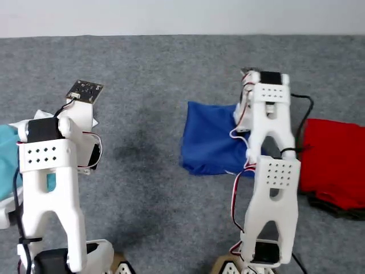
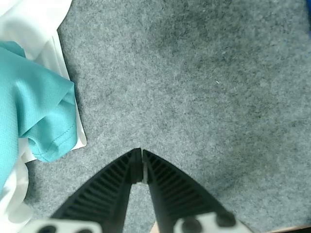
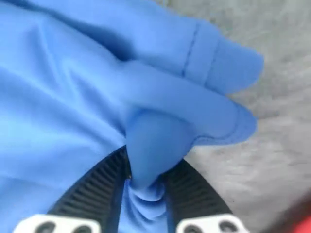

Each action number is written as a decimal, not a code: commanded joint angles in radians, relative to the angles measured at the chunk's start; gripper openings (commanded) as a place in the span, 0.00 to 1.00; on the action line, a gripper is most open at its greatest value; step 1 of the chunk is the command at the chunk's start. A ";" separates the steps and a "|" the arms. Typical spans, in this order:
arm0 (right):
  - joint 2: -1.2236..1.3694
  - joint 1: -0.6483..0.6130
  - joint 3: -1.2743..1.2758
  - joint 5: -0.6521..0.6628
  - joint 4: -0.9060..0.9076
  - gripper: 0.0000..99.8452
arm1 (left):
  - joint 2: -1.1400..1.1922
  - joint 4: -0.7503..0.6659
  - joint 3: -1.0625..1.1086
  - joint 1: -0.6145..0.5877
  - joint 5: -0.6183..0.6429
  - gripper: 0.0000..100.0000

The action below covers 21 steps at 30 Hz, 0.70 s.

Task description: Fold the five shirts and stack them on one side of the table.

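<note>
- Your right gripper (image 3: 146,167) is clenched on a bunched fold of the blue shirt (image 3: 73,87). That arm stretches forward over the shirt's edge, between it and the red shirt (image 1: 333,160).
- Your left gripper (image 2: 142,158) is closed on nothing. Its arm stands bent, the wrist pointing down at the grey table covering (image 2: 204,73).
- Beside the left gripper, the teal shirt (image 2: 39,116) lies on a white shirt (image 2: 29,24) at the table's left side.
</note>
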 commanded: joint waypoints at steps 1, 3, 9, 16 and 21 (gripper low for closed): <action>-0.122 0.058 -0.055 0.321 0.019 0.01 | -0.032 0.023 -0.004 -0.008 -0.002 0.01; -0.127 0.076 -0.055 0.508 -0.025 0.01 | -0.032 0.023 -0.004 -0.008 -0.003 0.01; -0.134 0.067 -0.061 0.905 -0.205 0.01 | -0.026 0.023 -0.004 -0.003 -0.002 0.01; -0.093 0.008 -0.077 0.977 -0.412 0.02 | -0.026 0.023 -0.004 -0.005 -0.002 0.01; -0.107 0.035 -0.143 0.809 -0.390 0.18 | -0.031 0.023 -0.002 -0.008 -0.002 0.01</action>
